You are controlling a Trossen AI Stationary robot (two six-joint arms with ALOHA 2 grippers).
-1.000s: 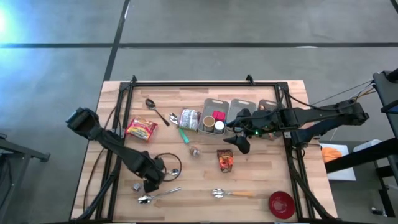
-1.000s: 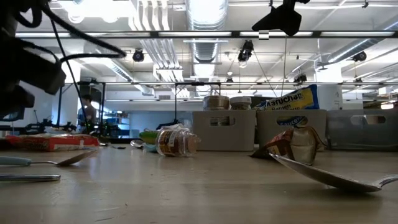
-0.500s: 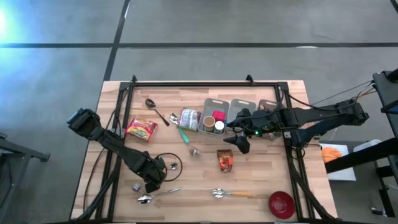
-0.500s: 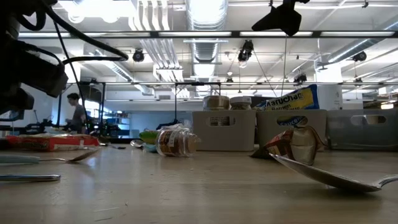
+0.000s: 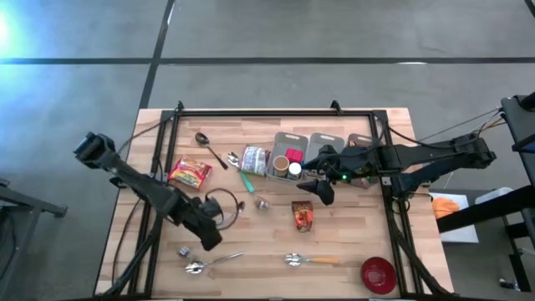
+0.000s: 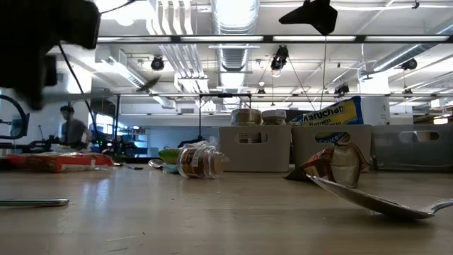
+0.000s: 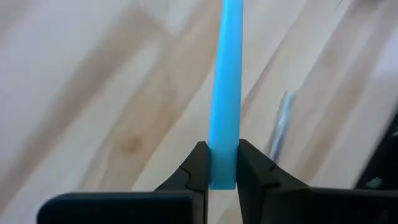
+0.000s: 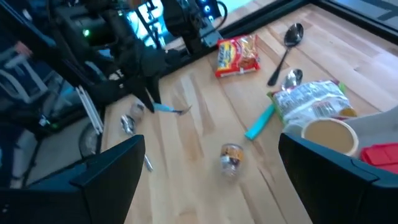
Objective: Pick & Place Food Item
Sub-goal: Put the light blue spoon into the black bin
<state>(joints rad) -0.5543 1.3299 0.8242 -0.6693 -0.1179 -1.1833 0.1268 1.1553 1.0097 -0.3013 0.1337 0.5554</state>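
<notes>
My left gripper [image 8: 151, 99] is shut on a blue-handled spoon [image 8: 171, 109], held above the table's near left part. Food lies about: a red noodle packet [image 5: 190, 173], a silvery snack bag [image 5: 255, 159], a small jar [image 5: 262, 202] on its side, and an orange pouch [image 5: 303, 215]. My right gripper [image 5: 322, 192] hovers open beside the grey bins [image 5: 326, 144], with nothing between its fingers. My left gripper pinches the spoon's blue handle [image 7: 222, 165] at its free end between its two fingers. The fingers slant down from above, and the handle runs on straight past them. The spoon is lifted clear of the table, its metal bowl [image 8: 186, 111] away from the gripper.
Other spoons lie at the back left [image 5: 213, 149], near left [image 5: 213, 263] and near middle [image 5: 313, 260]. A teal-handled spoon [image 5: 248, 182] lies by the snack bag, and a red bowl [image 5: 378, 274] stands at the near right corner. A black frame [image 5: 267, 113] rims the table.
My left gripper has risen from the table and tipped, moving a little toward the far edge. The blue-handled spoon, which lay on the wood a moment ago, has gone up with it and hangs clear.
</notes>
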